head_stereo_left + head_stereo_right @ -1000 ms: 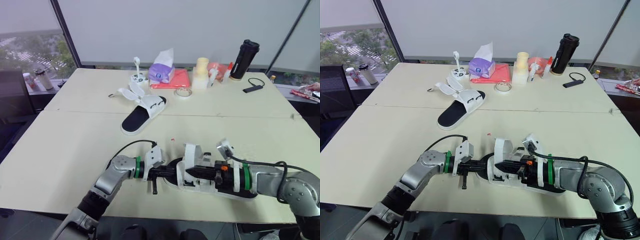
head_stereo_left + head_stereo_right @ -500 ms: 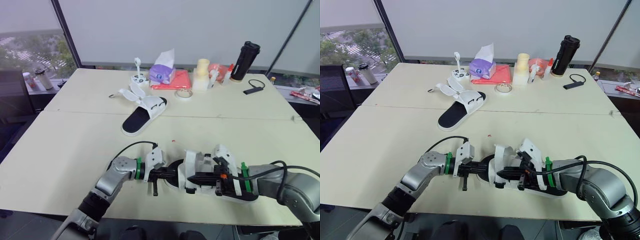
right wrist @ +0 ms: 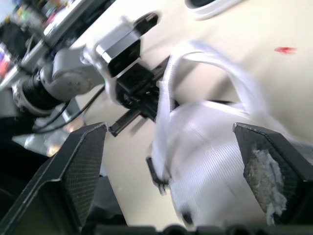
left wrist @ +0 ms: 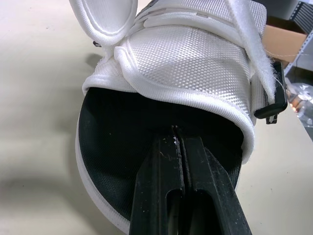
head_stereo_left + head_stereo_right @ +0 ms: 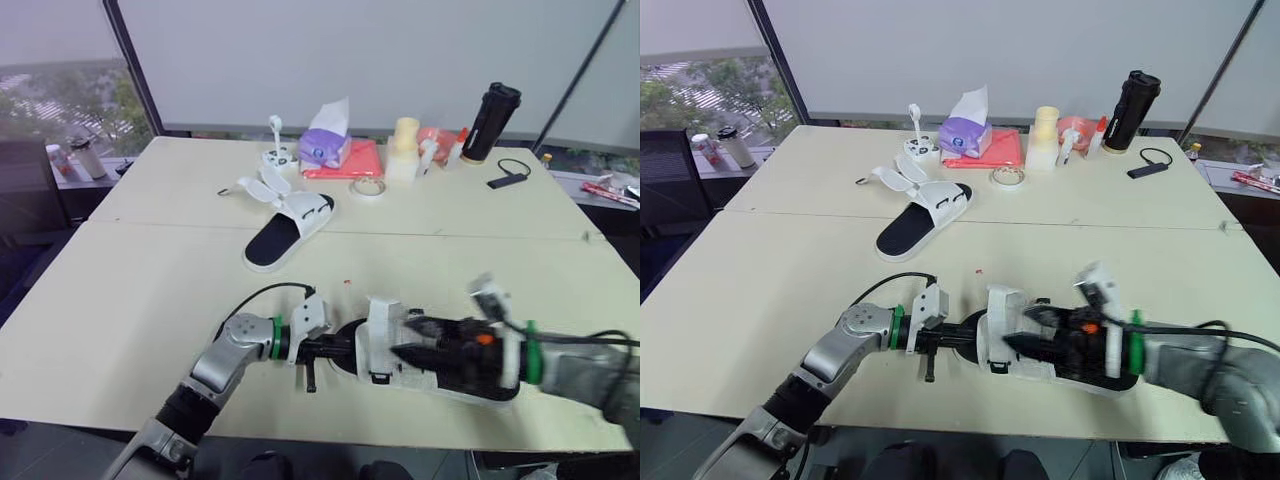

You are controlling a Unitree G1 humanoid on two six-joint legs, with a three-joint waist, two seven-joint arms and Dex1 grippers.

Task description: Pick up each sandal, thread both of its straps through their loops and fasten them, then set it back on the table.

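Observation:
The near sandal (image 5: 395,352), with a black sole and white straps, lies by the table's front edge. My left gripper (image 5: 336,348) is shut, its tips (image 4: 176,129) resting on the black insole (image 4: 112,147) under the white upper (image 4: 186,63). From the right, my right gripper (image 5: 411,339) stands open at the sandal's straps, its fingers (image 3: 85,161) spread wide on either side of a raised white strap (image 3: 171,98) and holding nothing. The second sandal (image 5: 285,226) lies at mid-table with its straps undone.
Along the back of the table stand a purple tissue box (image 5: 323,143), a red cloth (image 5: 352,160), a tape roll (image 5: 365,186), a cream bottle (image 5: 403,146) and a black flask (image 5: 489,120). A black cable (image 5: 507,170) lies at the back right.
My right gripper has opened wide and moved only a little, still astride the strap. The left gripper and the near sandal stay where they were.

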